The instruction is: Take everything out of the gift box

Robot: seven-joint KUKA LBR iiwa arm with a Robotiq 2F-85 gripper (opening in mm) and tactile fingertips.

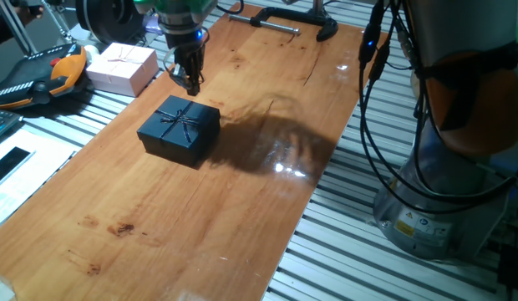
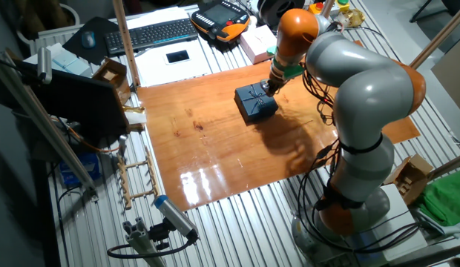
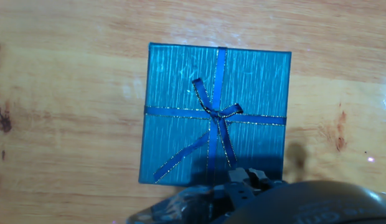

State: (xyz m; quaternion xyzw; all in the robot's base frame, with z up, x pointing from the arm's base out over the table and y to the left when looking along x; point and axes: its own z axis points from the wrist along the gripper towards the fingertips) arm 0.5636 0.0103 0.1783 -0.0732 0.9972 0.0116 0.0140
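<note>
The dark navy gift box [image 1: 180, 130] sits on the wooden table with its lid on and a thin ribbon bow on top. It also shows in the other fixed view [image 2: 255, 101] and in the middle of the hand view [image 3: 215, 115]. The white block and the multicoloured puzzle cube are hidden under the lid. My gripper [image 1: 192, 82] hangs just above the box's far edge, fingers pointing down and close together, holding nothing. It shows in the other fixed view [image 2: 271, 87] and at the bottom of the hand view [image 3: 249, 180].
A pale pink box [image 1: 121, 67] with ribbon stands off the table's far left corner beside an orange teach pendant [image 1: 42, 75]. A black clamp [image 1: 284, 25] sits on the far table edge. A phone [image 1: 8, 163] lies left. The robot base [image 1: 443, 167] stands right.
</note>
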